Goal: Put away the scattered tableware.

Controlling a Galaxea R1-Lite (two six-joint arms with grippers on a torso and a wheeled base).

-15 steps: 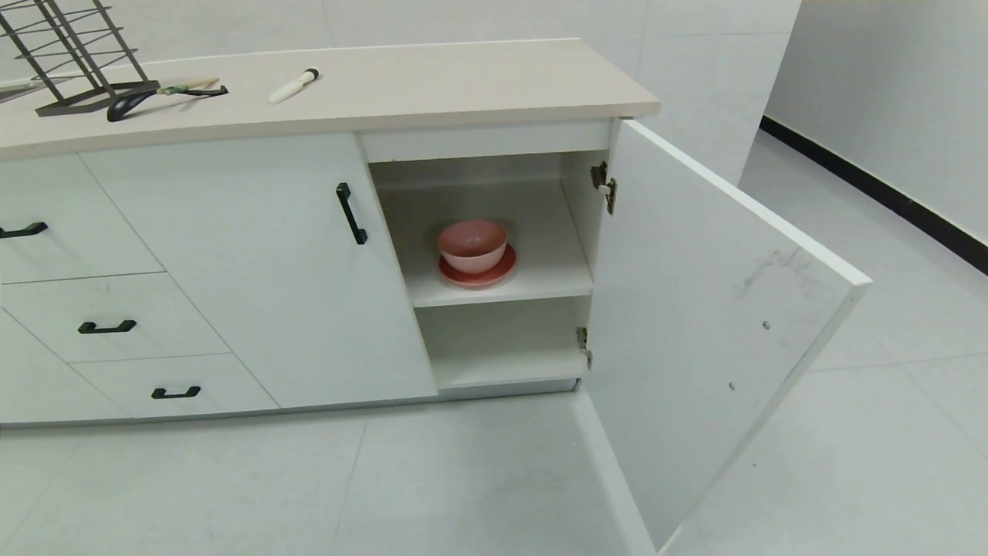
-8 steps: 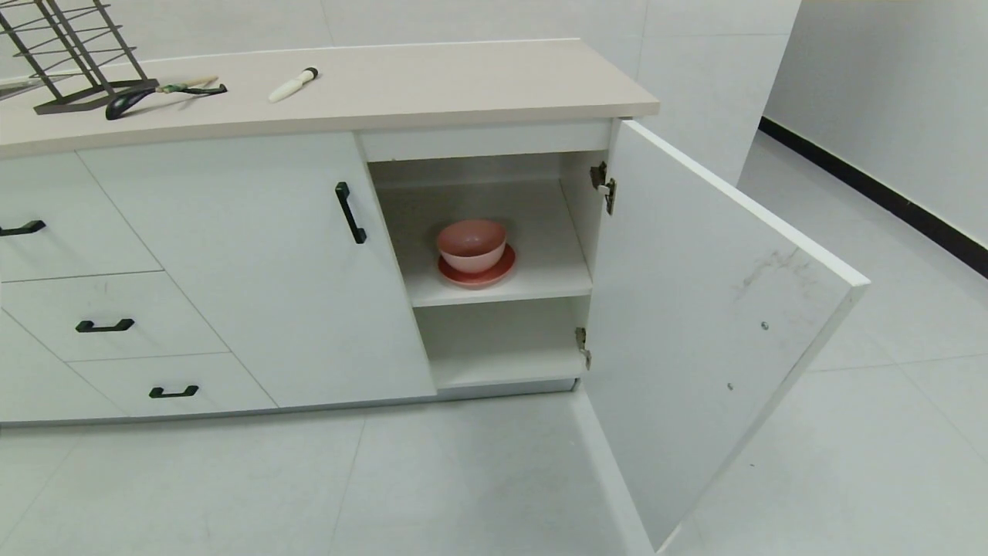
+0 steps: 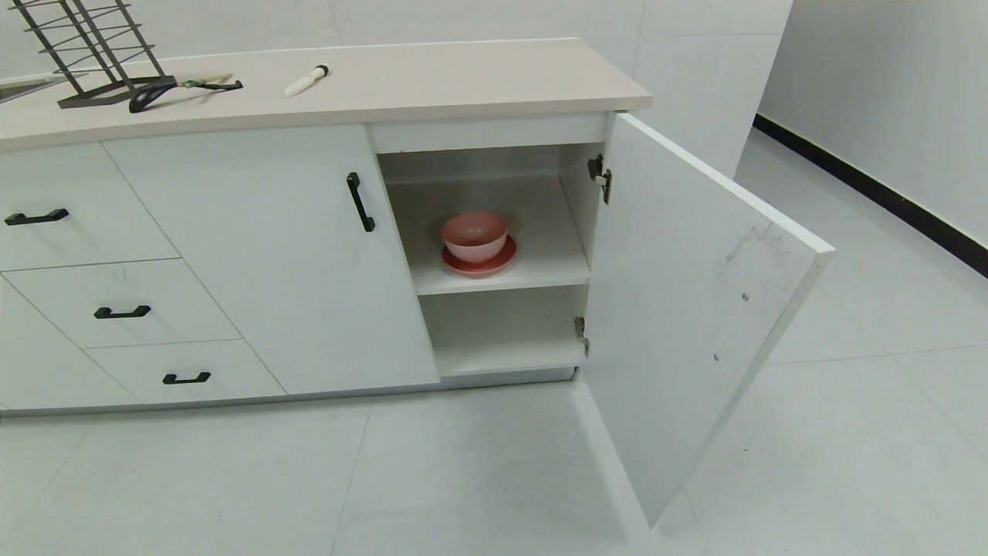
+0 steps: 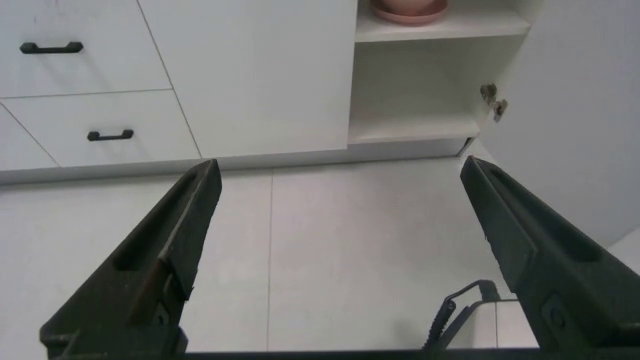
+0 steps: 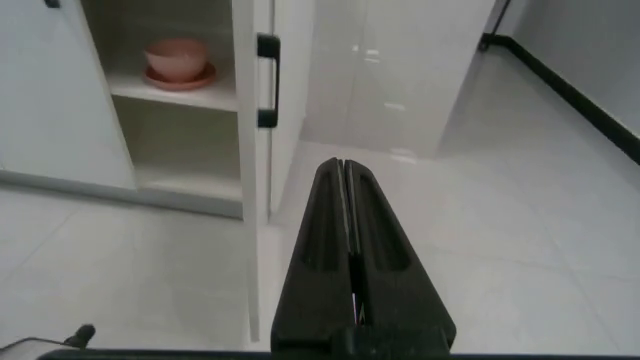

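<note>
Your round pink plastic bowl (image 3: 474,235) sits on a flat red plate (image 3: 480,267) on the upper shelf (image 3: 544,269) of the white cabinet, whose door (image 3: 679,309) stands wide open. Your left claw (image 4: 338,172) is spread above the floor and your right claw (image 5: 344,168) is pressed together. 1 white-handled knife (image 3: 306,79) lies on the beige tabletop (image 3: 463,77).

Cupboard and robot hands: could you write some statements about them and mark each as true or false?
1. The pink bowl stands on the red plate. True.
2. The bowl is on the bottom shelf. False: it is on the upper shelf.
3. The right cupboard door is open. True.
4. The left hand is shut. False: it is wide open.
5. The right hand is shut. True.
</note>
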